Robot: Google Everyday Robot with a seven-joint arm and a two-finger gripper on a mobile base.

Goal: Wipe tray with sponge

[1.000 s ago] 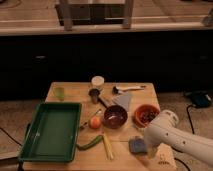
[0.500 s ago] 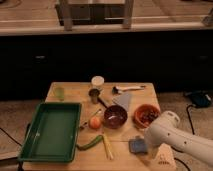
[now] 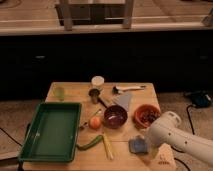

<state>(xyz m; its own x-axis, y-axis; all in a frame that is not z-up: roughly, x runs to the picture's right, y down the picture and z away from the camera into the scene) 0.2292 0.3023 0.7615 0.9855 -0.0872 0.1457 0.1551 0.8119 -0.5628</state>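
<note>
The dark-green tray [image 3: 50, 132] lies at the front left of the wooden table. The blue-grey sponge [image 3: 137, 145] lies flat on the table at the front right, well apart from the tray. My white arm [image 3: 172, 135] comes in from the lower right. The gripper [image 3: 149, 148] is at its low end, right beside the sponge's right edge and largely hidden by the arm.
A dark bowl [image 3: 115, 117], a red bowl [image 3: 146, 115] and an orange fruit [image 3: 95, 122] sit mid-table. A green pod [image 3: 90, 143] and a yellow stick [image 3: 107, 147] lie between tray and sponge. A pale folded cloth [image 3: 124, 100], cups [image 3: 97, 81] and a green cup [image 3: 60, 93] stand behind.
My arm has barely moved beside the sponge. The sponge and the tray have not moved.
</note>
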